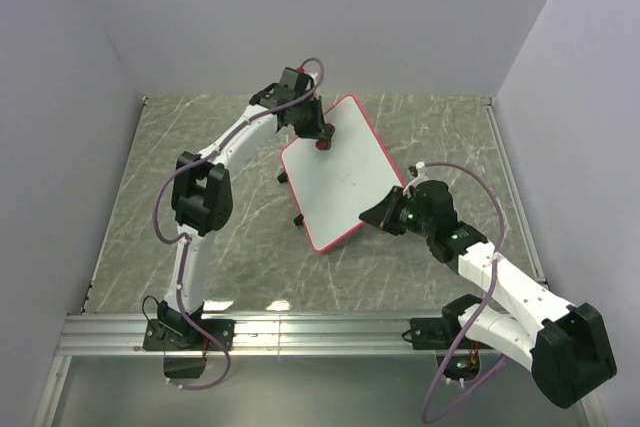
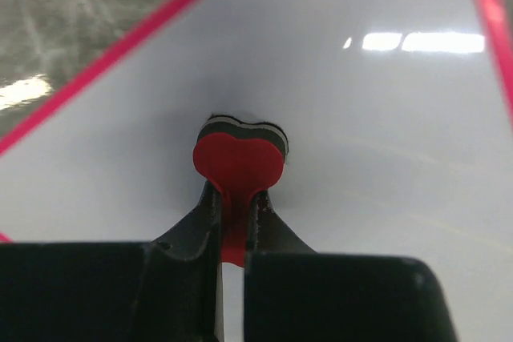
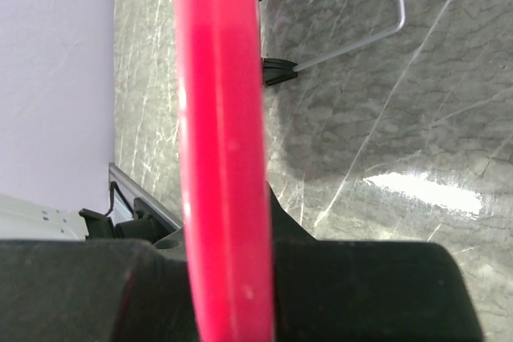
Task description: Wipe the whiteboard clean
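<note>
Right end effector (image 1: 386,213) clamps whiteboard (image 1: 342,175) edge; left end effector (image 1: 322,139) grips eraser (image 2: 239,158).

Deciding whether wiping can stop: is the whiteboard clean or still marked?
Looks clean: the whiteboard shows plain white in the top and left wrist views. Whether marks remain under the eraser, cannot tell.

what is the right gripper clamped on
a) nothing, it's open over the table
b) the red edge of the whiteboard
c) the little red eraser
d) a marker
B: in the right wrist view the whiteboard runs its red frame straight between the fingers, and from above the right gripper sits at the board's edge; the eraser is in the left gripper.
</note>
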Controlling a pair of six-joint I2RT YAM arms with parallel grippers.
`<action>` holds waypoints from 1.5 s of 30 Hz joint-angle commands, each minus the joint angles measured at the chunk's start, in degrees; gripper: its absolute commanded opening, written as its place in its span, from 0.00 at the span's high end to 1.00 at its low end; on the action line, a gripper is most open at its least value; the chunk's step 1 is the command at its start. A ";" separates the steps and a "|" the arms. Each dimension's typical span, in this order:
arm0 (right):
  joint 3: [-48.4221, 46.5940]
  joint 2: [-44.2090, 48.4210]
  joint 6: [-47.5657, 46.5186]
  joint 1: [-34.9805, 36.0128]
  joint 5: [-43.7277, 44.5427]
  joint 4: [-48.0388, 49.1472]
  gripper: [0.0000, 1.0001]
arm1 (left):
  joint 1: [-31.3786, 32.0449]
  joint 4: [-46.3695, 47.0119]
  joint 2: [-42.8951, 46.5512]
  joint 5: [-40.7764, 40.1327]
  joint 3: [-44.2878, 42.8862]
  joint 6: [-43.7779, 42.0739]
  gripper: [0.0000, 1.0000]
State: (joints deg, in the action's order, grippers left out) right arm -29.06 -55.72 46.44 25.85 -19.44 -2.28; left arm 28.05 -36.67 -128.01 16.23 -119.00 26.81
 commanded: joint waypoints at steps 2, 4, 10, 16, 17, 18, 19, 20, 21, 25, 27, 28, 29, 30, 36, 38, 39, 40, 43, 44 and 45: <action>-0.82 -1.23 -7.76 2.54 -1.65 -5.10 1.00 | -2.83 -3.32 -7.78 -4.19 2.54 0.35 1.00; -1.00 -1.40 -8.11 2.63 -1.74 -5.19 1.00 | -3.53 -3.24 -8.40 -3.93 3.33 -0.44 1.00; -1.35 -2.28 -8.55 2.63 -1.74 -5.36 1.00 | -3.53 -0.52 -5.60 -0.77 8.77 -0.36 1.00; -3.19 -5.26 -8.64 2.63 -2.44 -4.13 1.00 | 3.84 4.14 4.77 3.37 20.55 -1.93 1.00; -3.37 -5.62 -8.64 2.54 -2.62 -3.44 1.00 | 5.16 5.19 7.65 3.72 22.30 -1.76 1.00; -3.72 -6.06 -8.47 2.63 -2.71 -3.08 1.00 | 7.69 6.24 9.07 5.11 25.71 -1.41 1.00; -3.90 -6.76 -8.47 2.63 -2.97 -2.82 1.00 | 8.76 8.43 10.48 5.82 27.23 -0.01 1.00; -3.99 -7.20 -8.21 2.63 -3.06 -2.20 1.00 | 9.73 9.50 12.84 6.53 28.55 1.04 1.00; -4.25 -7.47 -8.12 2.72 -3.23 -1.85 1.00 | 11.48 10.46 14.00 7.75 30.91 3.05 1.00; -4.69 -9.05 -7.41 2.89 -3.58 -0.18 1.00 | 14.83 16.09 18.31 10.48 33.83 7.02 1.00; -4.78 -9.40 -6.89 3.16 -3.59 0.44 1.00 | 15.89 18.29 19.46 11.19 33.83 8.43 1.00; -4.78 -9.58 -6.71 3.33 -3.67 0.70 1.00 | 15.98 18.73 19.63 11.28 33.83 8.87 1.00; -4.78 -9.58 -6.62 3.51 -3.50 0.88 1.00 | 16.07 18.91 19.55 11.46 33.66 9.14 1.00; -4.78 -9.49 -6.36 3.68 -3.41 1.05 1.00 | 16.07 19.00 19.46 11.46 33.57 9.23 1.00; -4.08 -9.05 -5.48 4.30 -2.71 1.49 1.00 | 14.23 17.25 19.20 6.63 34.36 8.00 1.00; -3.47 -8.61 -4.95 4.39 -2.53 1.93 1.00 | 11.25 17.07 18.32 6.36 34.88 7.74 1.00; -3.37 -8.44 -4.78 4.65 -2.27 1.93 1.00 | 10.10 17.07 17.97 6.19 35.06 7.39 1.00; -3.20 -8.09 -4.77 4.74 -2.18 1.93 1.00 | 8.96 16.72 17.36 5.92 35.24 7.03 1.00; -2.85 -7.47 -4.60 4.83 -1.65 1.67 1.00 | 4.39 16.02 16.04 4.87 35.42 5.80 1.00; -2.58 -7.38 -4.51 4.91 -1.65 1.67 1.00 | 2.73 15.66 14.81 4.78 34.46 5.45 1.00; -2.49 -7.29 -4.60 5.00 -1.48 1.58 1.00 | 2.01 15.05 14.02 4.43 33.75 5.19 1.00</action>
State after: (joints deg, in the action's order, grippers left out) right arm -31.90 -63.20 45.67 27.44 -16.43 2.68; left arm 33.69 -20.23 -108.33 25.12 -85.84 34.04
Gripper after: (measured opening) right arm 0.139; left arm 0.088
